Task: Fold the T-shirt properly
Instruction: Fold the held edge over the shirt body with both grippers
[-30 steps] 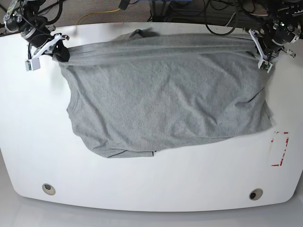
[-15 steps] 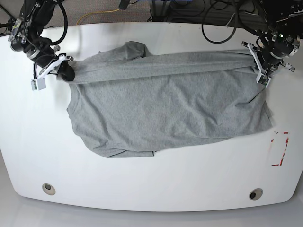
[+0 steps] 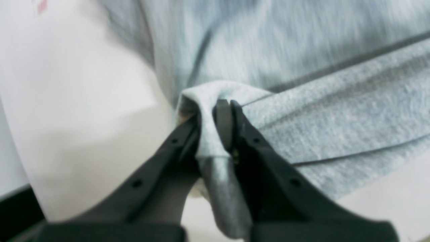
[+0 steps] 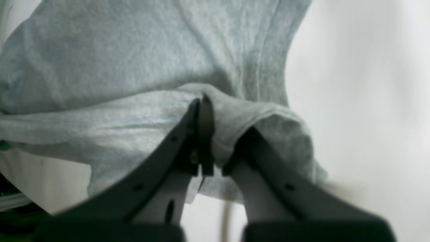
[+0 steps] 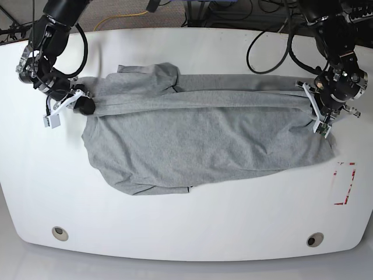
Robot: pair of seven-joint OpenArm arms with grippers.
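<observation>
Between my left gripper's (image 3: 215, 117) black fingers, the left wrist view shows a bunched fold of the soft heather-grey T-shirt (image 3: 336, 114) pinched tight above the white table (image 3: 84, 117). From the right wrist view, my right gripper (image 4: 210, 134) is likewise clamped on a rounded hem fold of the knit. Seen from the base view, the T-shirt (image 5: 204, 140) lies mid-table with its far edge stretched taut between my grippers, nearer than a second ago; a red-marked label (image 5: 344, 184), unreadable, sits right.
</observation>
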